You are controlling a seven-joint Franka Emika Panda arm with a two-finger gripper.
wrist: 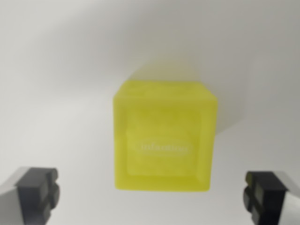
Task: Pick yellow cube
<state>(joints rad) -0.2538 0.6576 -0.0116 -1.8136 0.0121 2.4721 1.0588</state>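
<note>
The yellow cube (165,136) sits a little right of the frame's centre, resting on a plain white tabletop (56,70) that fills the rest of the wrist view. It is a bright lemon-yellow block, slightly translucent, with softly rounded edges and corners. The face turned toward the camera is the largest part seen; it carries a shallow inset square panel, and across the lower middle of that panel runs a line of pale raised or printed lettering, too blurred to read. A narrow strip of another side of the cube shows along the wrist view's upper edge of the block. Behind its upper edge a faint yellowish-grey smear and a soft grey shadow spread toward the upper right of the frame. The whole picture is soft in focus, so finer surface detail cannot be told.

The gripper (152,197) shows only as its two dark fingers, one (37,190) in the lower left corner and the other in the lower right corner. They stand wide apart, holding nothing, with the cube's lower edge lying between them and about level with their tips in the frame. Neither finger touches the cube; clear white tabletop shows on both sides between block and finger.
</note>
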